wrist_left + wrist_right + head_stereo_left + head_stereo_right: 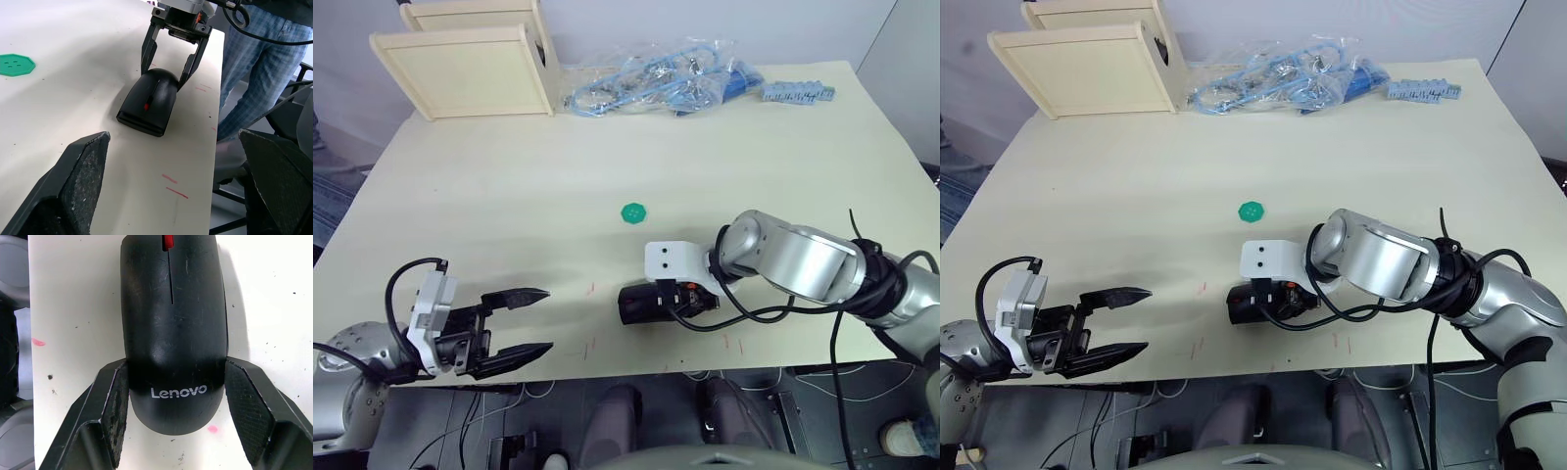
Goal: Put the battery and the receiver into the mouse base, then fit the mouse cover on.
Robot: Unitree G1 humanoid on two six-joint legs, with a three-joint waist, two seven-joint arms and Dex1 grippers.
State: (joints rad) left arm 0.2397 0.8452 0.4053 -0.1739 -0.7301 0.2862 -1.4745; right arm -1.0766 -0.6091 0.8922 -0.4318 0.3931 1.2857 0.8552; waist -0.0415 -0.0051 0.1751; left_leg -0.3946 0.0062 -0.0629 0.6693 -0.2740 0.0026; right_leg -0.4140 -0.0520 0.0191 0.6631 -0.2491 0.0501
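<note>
A black Lenovo mouse (641,302) with a red wheel lies near the table's front edge. The glossy mouse cover (171,333) sits on top of it, and the mouse base is hidden underneath. The battery and the receiver are out of view. My right gripper (175,364) is shut on the mouse's rear end, one finger (146,49) pressed against each side. To the mouse's left, my left gripper (548,319) is open and empty, a hand's width away and pointing toward it.
A green disc (633,211) lies mid-table behind the mouse. At the back stand pale wooden boxes (470,69), a plastic bag of blue cables (656,78) and a blue strip (798,93). A person's plaid trousers (254,73) show beside the table edge.
</note>
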